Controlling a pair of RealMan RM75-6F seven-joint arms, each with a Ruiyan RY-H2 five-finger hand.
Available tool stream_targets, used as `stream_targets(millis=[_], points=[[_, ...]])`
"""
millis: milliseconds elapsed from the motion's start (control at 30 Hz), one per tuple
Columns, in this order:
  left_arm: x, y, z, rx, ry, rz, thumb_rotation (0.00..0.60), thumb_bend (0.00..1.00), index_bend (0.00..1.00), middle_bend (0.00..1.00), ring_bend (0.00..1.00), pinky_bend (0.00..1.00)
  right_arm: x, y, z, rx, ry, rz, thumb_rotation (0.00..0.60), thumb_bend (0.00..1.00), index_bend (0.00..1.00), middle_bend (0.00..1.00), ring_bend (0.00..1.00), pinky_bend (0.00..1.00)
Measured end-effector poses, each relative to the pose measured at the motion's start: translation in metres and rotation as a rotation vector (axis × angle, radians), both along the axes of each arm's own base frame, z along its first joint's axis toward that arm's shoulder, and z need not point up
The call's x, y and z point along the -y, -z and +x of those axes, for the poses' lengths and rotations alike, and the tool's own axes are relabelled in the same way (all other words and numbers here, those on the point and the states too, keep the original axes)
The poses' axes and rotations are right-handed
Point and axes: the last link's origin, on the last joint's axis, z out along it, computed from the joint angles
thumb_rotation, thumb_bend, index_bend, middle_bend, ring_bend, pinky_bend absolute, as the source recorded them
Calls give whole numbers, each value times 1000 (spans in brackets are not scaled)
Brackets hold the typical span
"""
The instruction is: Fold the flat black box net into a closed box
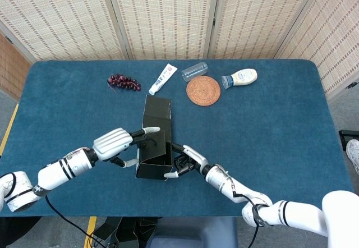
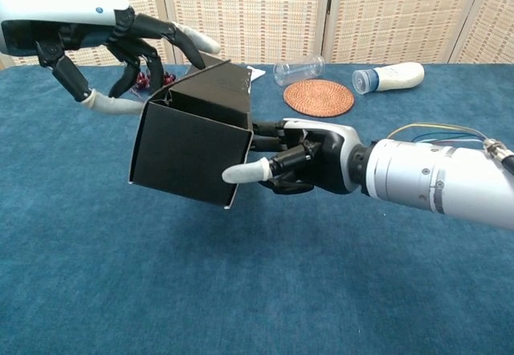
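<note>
My right robot hand (image 2: 301, 156) holds the half-made black box (image 2: 189, 142); my left robot hand (image 2: 132, 46), fingers apart, presses the top flap (image 2: 210, 90). Closing is left.

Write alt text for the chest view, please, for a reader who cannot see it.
A right hand holds a half-folded black box above a blue table, while the left hand presses the top flap down. Behind lie a round mat, a clear tube and a white bottle.
</note>
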Motion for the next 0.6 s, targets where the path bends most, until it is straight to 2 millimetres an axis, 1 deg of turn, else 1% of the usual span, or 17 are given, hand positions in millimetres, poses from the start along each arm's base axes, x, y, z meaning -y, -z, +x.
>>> stream_targets(millis=[100, 400, 600], points=[[1, 1, 0, -1, 3, -2, 600, 356, 235, 96, 402, 608, 1, 0, -1, -7, 0, -5, 600, 203, 308, 412, 774, 1000], [3, 7, -1, -33, 5, -32, 600, 356, 248, 113, 402, 608, 7, -1, 0, -46, -37, -36, 600, 203, 308, 412, 784, 1000], [2, 10, 0, -58, 29, -27, 600, 356, 313, 207, 404, 608, 9, -1, 2, -61, -54, -49, 600, 203, 307, 412, 786, 1000]])
